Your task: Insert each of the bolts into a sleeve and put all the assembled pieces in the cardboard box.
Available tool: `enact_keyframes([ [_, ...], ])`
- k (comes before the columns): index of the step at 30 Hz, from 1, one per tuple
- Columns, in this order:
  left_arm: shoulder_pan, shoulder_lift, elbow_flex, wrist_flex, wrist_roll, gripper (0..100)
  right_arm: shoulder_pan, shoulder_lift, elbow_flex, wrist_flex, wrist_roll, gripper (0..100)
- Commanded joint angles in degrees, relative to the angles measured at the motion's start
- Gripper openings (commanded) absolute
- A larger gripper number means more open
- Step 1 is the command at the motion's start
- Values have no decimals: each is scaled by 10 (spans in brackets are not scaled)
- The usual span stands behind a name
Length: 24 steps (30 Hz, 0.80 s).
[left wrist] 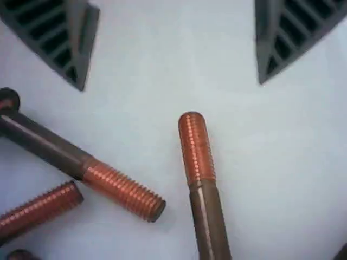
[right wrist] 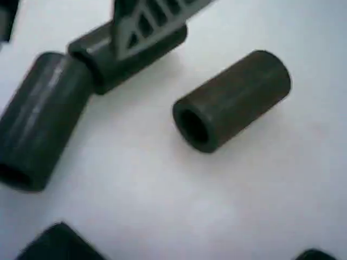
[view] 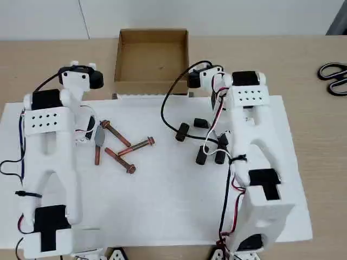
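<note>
Currently: left gripper [left wrist: 171, 84], jaws apart, above bolts [left wrist: 198, 157] at left; right gripper [view: 218, 142], jaw state untellable, among sleeves [right wrist: 233, 100] at right; cardboard box [view: 116, 59] at far edge. Risk: bolt rolling aside under off-centre pinch.

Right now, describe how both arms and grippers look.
Both the left arm and the right arm have white plastic shells with black motor blocks and a plate with two rows of small round holes. Black cables and red-and-white wires run along them. The left gripper has dark grey triangular fingers with slotted cutouts.
</note>
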Motion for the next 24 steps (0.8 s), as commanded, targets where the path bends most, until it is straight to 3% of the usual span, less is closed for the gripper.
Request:
enact_keyframes([
  [1,-1,-2,-22,-10,-3,198,1,13,-34,-3,2,122],
  [24,-1,-1,-21,-6,-3,199,-8,122,-34,-68,-16,122],
])
